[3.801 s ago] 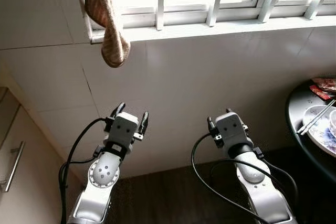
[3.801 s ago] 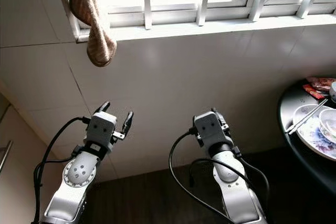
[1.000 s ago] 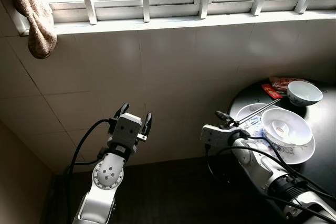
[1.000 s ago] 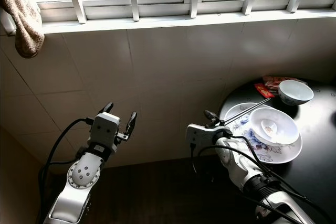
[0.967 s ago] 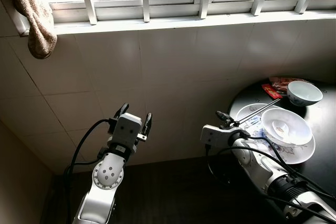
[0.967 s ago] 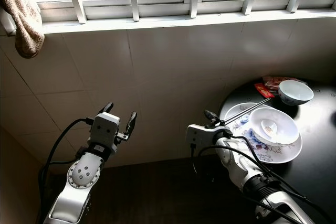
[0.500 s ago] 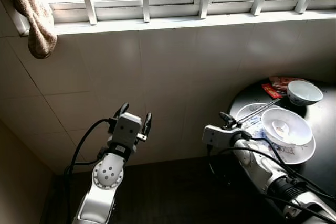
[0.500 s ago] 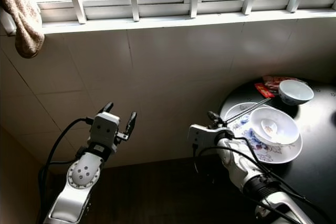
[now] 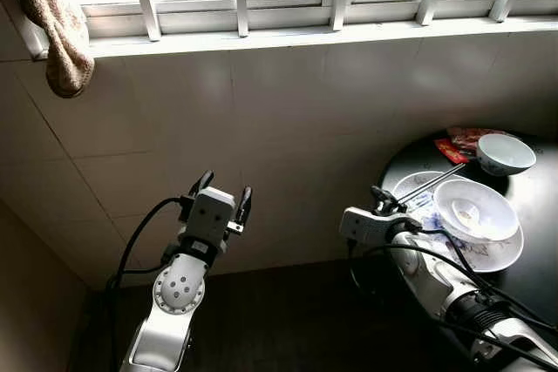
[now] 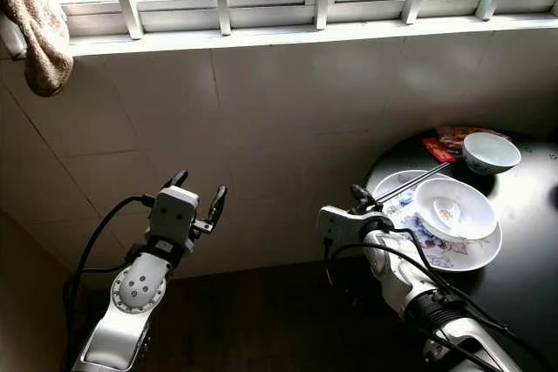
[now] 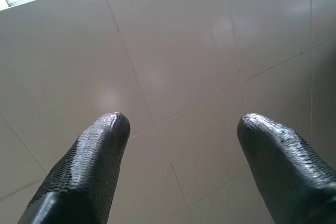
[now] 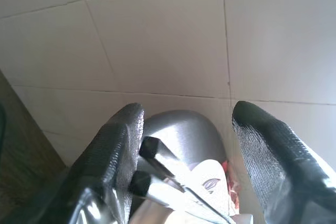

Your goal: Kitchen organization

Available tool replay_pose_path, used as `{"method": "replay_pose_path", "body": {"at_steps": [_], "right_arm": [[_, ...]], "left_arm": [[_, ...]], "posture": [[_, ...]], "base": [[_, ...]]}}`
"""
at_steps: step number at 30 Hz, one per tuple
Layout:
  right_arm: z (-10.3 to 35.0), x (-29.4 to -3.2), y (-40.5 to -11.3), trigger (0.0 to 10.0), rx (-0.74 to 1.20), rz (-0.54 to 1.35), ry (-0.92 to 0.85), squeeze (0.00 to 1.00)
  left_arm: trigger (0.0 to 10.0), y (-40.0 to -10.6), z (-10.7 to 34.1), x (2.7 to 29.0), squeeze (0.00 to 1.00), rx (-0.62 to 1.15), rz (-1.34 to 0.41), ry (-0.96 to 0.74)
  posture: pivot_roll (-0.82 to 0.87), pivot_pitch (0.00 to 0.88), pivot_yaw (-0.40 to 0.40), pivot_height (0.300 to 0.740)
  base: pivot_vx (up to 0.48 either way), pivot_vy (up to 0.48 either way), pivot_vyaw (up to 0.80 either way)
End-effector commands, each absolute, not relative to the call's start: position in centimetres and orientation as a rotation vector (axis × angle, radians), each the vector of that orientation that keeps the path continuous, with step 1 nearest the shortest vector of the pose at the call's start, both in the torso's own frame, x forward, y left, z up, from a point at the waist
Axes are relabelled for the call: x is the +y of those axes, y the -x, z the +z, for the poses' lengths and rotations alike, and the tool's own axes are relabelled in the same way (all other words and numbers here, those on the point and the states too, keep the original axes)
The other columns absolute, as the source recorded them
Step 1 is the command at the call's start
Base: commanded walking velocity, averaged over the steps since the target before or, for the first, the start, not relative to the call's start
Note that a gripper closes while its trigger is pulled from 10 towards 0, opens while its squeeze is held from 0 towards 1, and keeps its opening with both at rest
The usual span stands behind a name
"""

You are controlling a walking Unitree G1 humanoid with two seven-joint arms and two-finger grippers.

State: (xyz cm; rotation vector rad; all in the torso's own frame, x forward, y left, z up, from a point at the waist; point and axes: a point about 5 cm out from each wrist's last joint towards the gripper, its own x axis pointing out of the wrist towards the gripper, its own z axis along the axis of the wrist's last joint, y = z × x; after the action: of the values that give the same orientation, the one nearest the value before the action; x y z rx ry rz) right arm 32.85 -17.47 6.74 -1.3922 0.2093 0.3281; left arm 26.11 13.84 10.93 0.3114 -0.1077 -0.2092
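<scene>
Tabletop [image 9: 523, 280] at 3 o'clock carries plate [image 9: 501, 254], bowl [image 9: 475, 211], chopsticks [image 9: 429, 184]. Chopsticks' long axis runs 2 to 8 o'clock, near ends just ahead of right gripper [image 12: 181, 145], jaws spread. Left gripper [image 9: 221, 195] well apart, jaws spread.

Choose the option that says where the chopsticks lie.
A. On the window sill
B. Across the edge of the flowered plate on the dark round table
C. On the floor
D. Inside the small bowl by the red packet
B: the chopsticks rest slanted over the rim of the flowered plate on the round table, ends toward the right gripper.
</scene>
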Motion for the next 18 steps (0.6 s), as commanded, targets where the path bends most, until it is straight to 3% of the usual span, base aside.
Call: {"method": "replay_pose_path", "body": {"at_steps": [1, 6, 7, 12, 14, 15, 16, 18], "right_arm": [[6.89, -17.90, -33.07, 10.0, 0.218, 0.306, 1.408, 0.00], [6.85, -18.12, -33.09, 10.0, 0.228, 0.292, 1.411, 0.00], [6.81, -18.22, -33.12, 9.1, 0.234, 0.288, 1.411, 0.00], [6.83, -18.24, -33.15, 9.3, 0.237, 0.282, 1.411, 0.00], [6.83, -18.24, -33.15, 8.2, 0.238, 0.280, 1.411, 0.00], [6.83, -18.24, -33.15, 8.2, 0.238, 0.279, 1.410, 0.00], [6.83, -18.24, -33.16, 4.7, 0.237, 0.277, 1.409, 0.00], [6.83, -18.23, -33.17, 4.5, 0.234, 0.275, 1.409, 0.00]], "left_arm": [[10.0, -26.21, 11.38, 13.75, 0.00, -0.117, -0.207, -0.304], [10.0, -26.21, 11.38, 13.68, 0.00, -0.118, -0.207, -0.303], [10.0, -26.22, 11.38, 13.67, 0.00, -0.117, -0.207, -0.302], [10.0, -26.22, 11.38, 13.67, 0.00, -0.117, -0.207, -0.301], [10.0, -26.22, 11.37, 13.67, 0.00, -0.116, -0.206, -0.301], [10.0, -26.22, 11.37, 13.67, 0.00, -0.116, -0.205, -0.300], [10.0, -26.22, 11.37, 13.68, 0.00, -0.116, -0.205, -0.300], [10.0, -26.22, 11.36, 13.68, 0.00, -0.116, -0.204, -0.300]], "posture": [[0.11, 0.000, -0.034, 0.740], [0.10, 0.000, -0.034, 0.740], [0.10, 0.000, -0.034, 0.740], [0.10, 0.000, -0.036, 0.740], [0.10, 0.000, -0.036, 0.740], [0.10, 0.000, -0.036, 0.740], [0.10, 0.000, -0.036, 0.740], [0.10, 0.000, -0.036, 0.740]], "base": [[0.000, 0.000, 0.00], [0.000, 0.000, 0.00], [0.000, 0.000, 0.00], [0.000, 0.000, 0.00], [0.000, 0.000, 0.00], [0.000, 0.000, 0.00], [0.000, 0.000, 0.00], [0.000, 0.000, 0.00]]}}
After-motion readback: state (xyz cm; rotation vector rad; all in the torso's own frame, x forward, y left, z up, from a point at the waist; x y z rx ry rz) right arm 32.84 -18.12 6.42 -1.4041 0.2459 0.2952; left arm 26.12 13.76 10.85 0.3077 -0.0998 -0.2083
